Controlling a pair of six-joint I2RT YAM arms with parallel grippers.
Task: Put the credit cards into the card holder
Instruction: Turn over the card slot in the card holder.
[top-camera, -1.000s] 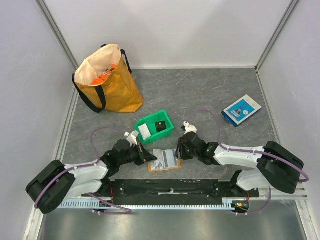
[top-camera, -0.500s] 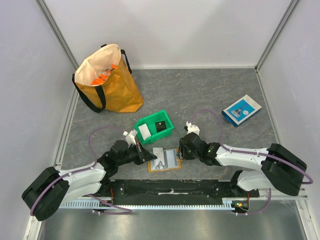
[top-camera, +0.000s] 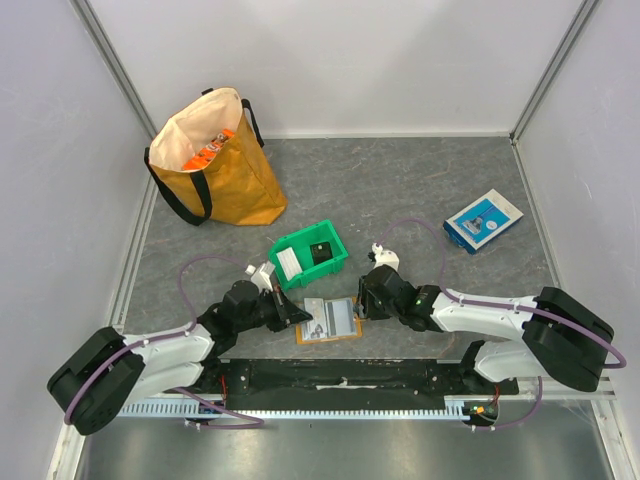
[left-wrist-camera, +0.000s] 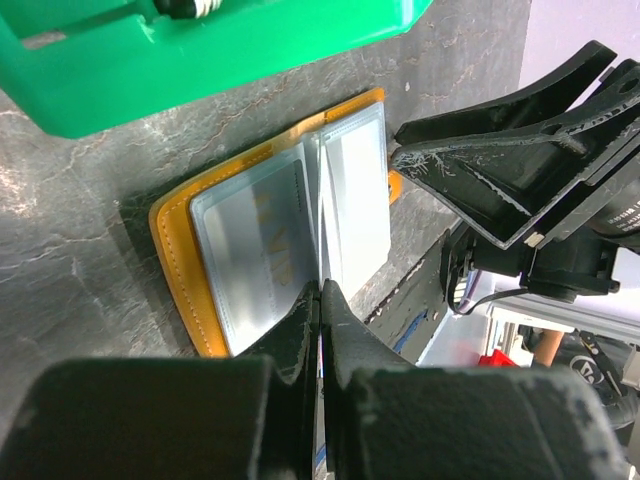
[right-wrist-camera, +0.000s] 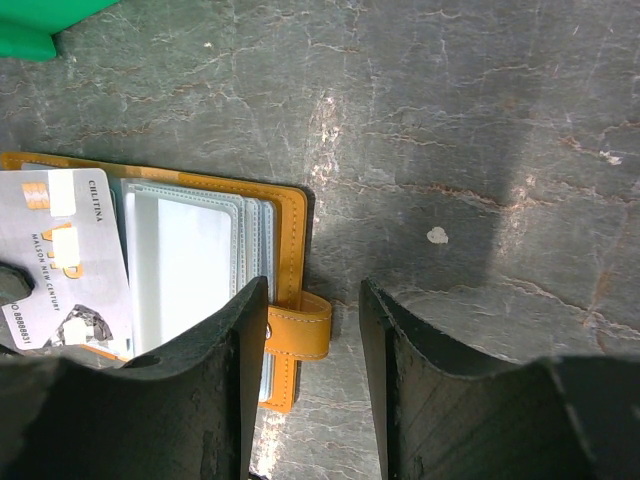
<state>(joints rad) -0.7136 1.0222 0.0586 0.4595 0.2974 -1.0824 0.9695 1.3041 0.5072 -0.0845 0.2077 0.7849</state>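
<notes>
1. Right now the card holder (top-camera: 330, 338) lies unfolded on the table (top-camera: 420, 180) at the near edge, between my two grippers, with its clear sleeves (right-wrist-camera: 190, 260) facing up.
2. My left gripper (left-wrist-camera: 320, 295) has its fingers pressed together on a thin pale edge that runs out over the middle of the holder. I take that edge for the grey card (right-wrist-camera: 65, 260), whose face shows above the sleeves in the right wrist view (it could be a sleeve leaf; I can't rule that out).
3. My right gripper (right-wrist-camera: 312, 290) holds nothing. Its fingers are spread and straddle the snap tab (right-wrist-camera: 300, 335) at the holder's right edge, low over the table.
4. So I judge that one card is at the mouth of the sleeves but not seated. Whether any card is already tucked in, I cannot tell.
5. As for what is left, the green bin (top-camera: 322, 272) just beyond the holder holds a ridged white thing and a thick black one, neither shaped like a card. Both are untouched, and the one card is still to be seated.
</notes>
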